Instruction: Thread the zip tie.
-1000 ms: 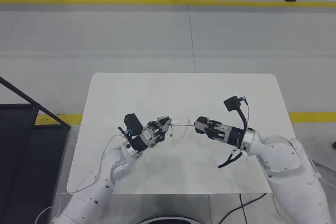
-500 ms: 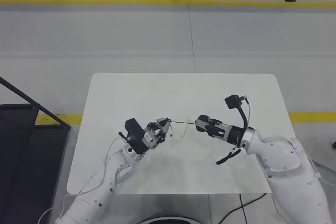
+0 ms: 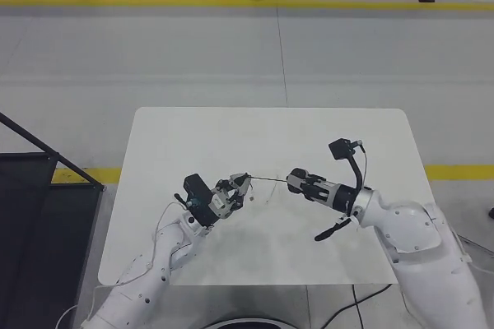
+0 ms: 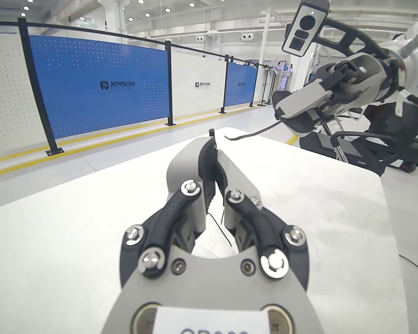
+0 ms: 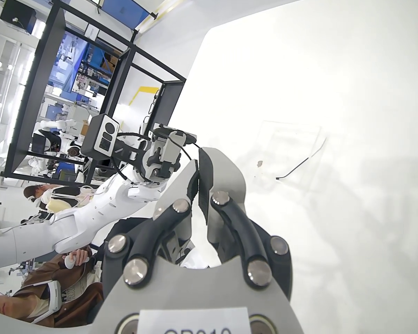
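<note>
Both arms reach in over the white desk point(image 3: 189, 140) and meet over its middle. The left end effector point(image 4: 212, 147) has its pads pressed together on a thin black piece. A small black head point(image 4: 211, 133) sticks up past the fingertips, and a thin strand point(image 4: 223, 232) hangs out below the pads. The right end effector point(image 4: 282, 117) is likewise clamped tight, pinching the strap of the tie point(image 4: 250, 134) at its fingertips.

The tie is held in the air above the desk, between the two end effectors. From above, its long axis runs across the desk from one end effector to the other, almost straight. From the left wrist, the strap bows slightly downward and its free tip points at the head in the left end effector. The tip lies just beside the head but apart from it. The pads hide how much strap each end effector grips. I cannot tell whether the hanging strand and the strap belong to one tie.

On the desk near the right end effector lies a loose black strand point(image 5: 299, 167), faint at its far end.
</note>
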You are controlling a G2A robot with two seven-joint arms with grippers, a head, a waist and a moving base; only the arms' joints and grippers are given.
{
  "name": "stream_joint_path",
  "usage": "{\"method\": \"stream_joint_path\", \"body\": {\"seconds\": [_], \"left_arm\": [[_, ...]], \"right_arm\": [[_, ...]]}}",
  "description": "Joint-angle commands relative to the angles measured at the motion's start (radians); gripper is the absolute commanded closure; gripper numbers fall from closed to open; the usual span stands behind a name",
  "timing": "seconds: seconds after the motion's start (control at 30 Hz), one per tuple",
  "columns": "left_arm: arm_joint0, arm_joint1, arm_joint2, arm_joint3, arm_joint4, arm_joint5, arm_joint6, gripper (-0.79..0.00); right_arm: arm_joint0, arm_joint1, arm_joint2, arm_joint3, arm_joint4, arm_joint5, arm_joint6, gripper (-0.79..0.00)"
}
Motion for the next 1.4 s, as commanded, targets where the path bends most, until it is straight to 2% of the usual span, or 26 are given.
{"method": "stream_joint_path", "body": {"seconds": [0.0, 1.37], "left_arm": [[0.0, 0.0, 0.0, 0.0, 0.0, 0.0, 0.0, 0.0], [0.0, 0.0, 0.0, 0.0, 0.0, 0.0, 0.0, 0.0]], "right_arm": [[0.001, 0.0, -0.001, -0.001, 0.001, 0.003, 0.0, 0.0], [0.047, 0.001, -0.019, 0.027, 0.016, 0.038, 0.018, 0.0]]}}
